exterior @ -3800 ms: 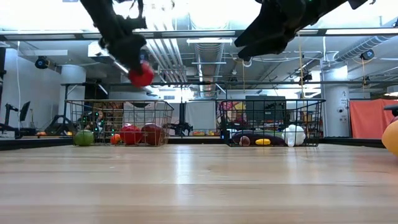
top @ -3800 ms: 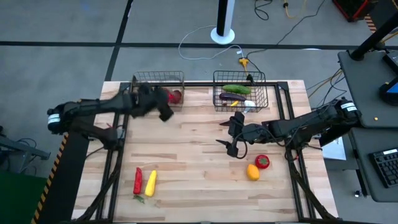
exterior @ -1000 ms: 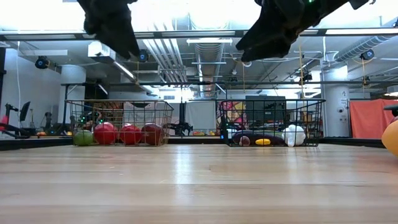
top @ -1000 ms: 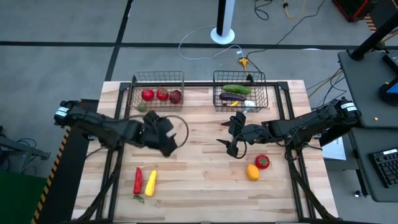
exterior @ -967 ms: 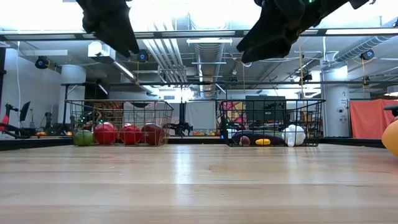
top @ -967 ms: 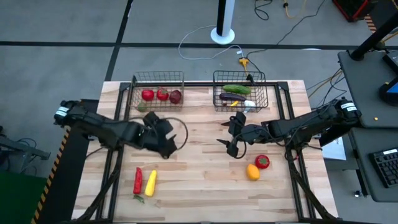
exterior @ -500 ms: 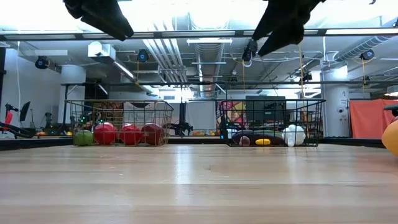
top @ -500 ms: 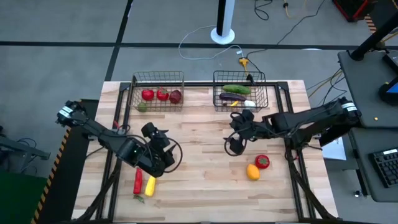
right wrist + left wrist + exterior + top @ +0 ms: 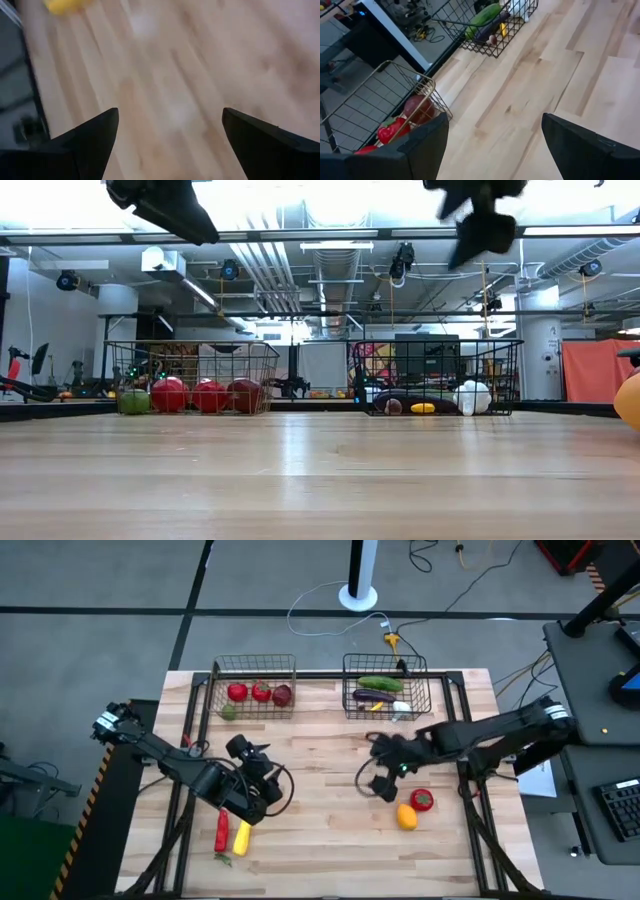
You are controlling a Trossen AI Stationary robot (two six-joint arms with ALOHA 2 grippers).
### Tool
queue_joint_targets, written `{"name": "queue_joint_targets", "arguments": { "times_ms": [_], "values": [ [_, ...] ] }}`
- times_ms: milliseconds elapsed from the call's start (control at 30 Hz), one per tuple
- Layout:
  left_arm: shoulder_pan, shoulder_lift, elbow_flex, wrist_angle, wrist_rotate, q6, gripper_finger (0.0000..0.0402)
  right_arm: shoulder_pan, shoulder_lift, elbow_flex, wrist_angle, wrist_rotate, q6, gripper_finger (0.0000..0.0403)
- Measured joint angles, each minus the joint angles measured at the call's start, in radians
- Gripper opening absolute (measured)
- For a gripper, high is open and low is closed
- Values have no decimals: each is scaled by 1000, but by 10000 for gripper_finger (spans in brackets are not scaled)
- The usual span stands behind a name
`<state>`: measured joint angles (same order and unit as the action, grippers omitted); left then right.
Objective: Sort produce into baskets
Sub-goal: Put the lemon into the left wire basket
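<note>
Baskets (image 9: 254,688) with red rounds, long greens (image 9: 381,684), probably eggplant, both hands (image 9: 258,802) spread empty.

orange fruit (image 9: 632,401) cut off by low view's edge.

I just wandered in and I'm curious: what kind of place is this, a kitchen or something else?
Not a kitchen; most likely a robotics lab or workshop. Exposed ceiling pipes run overhead, loose cables trail over a bare grey floor, and two wire baskets of produce sit on a wooden table.
</note>
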<state>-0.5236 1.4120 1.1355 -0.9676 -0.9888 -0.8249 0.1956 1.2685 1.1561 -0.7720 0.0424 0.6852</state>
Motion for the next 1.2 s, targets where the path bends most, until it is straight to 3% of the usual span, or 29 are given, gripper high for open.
{"name": "queue_joint_targets", "arguments": {
  "times_ms": [200,467,667,867,1200],
  "values": [
    [2,0,0,-2,-43,8,300,68,174,72,-223,-127,131,344],
    [3,0,0,-2,-52,30,300,197,352,240,-522,-156,266,327],
    [3,0,0,-5,-52,30,300,298,352,280,-526,-166,440,322],
    [3,0,0,-7,-52,30,300,383,343,237,-520,-176,608,327],
    [3,0,-1,-5,-52,30,300,393,347,118,-379,-146,657,326]
  ]
}}
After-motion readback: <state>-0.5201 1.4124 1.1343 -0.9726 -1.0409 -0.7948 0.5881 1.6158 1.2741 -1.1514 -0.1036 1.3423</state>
